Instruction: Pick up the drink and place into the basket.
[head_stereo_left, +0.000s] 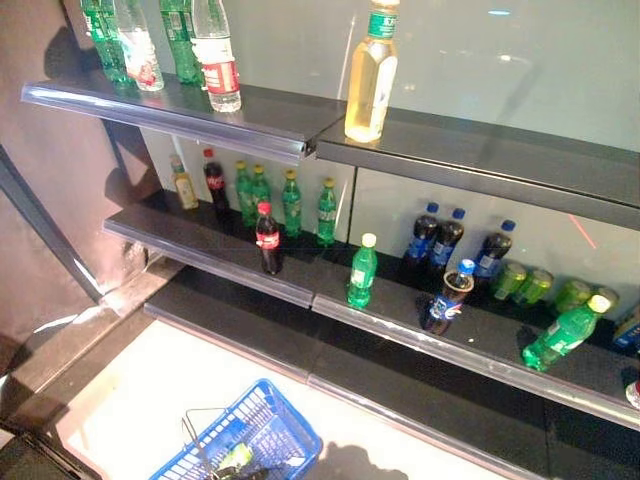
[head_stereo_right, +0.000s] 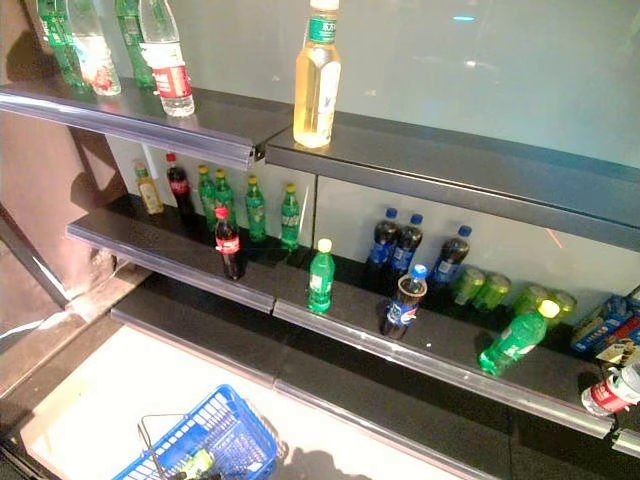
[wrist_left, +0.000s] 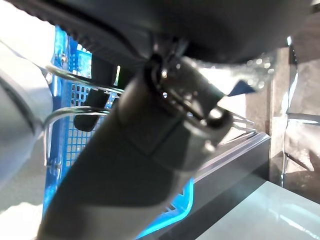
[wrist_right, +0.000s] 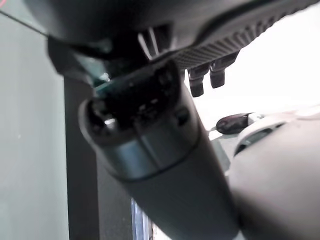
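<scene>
The blue basket (head_stereo_left: 270, 420) hangs low at the left in front of the shelves, with a green and yellow drink (head_stereo_left: 235, 458) lying in it. My left hand (wrist_left: 150, 150) is shut on its thin wire handles (wrist_left: 75, 82). My right hand (wrist_right: 165, 150) hangs away from the shelves, its fingers (wrist_right: 197, 82) relaxed and holding nothing. On the middle shelf's front stand a cola bottle (head_stereo_left: 268, 240), a green bottle with a white cap (head_stereo_left: 362, 272) and a dark bottle with a blue cap (head_stereo_left: 447, 297). A green bottle (head_stereo_left: 563, 333) stands further right.
A tall yellow bottle (head_stereo_left: 371, 75) stands on the top shelf (head_stereo_left: 300, 135), with clear and green bottles (head_stereo_left: 215, 55) to its left. Small green bottles (head_stereo_left: 290, 200), dark blue-capped bottles (head_stereo_left: 435, 240) and green cans (head_stereo_left: 525, 285) line the back of the middle shelf. A low dark ledge (head_stereo_left: 400, 400) runs beneath.
</scene>
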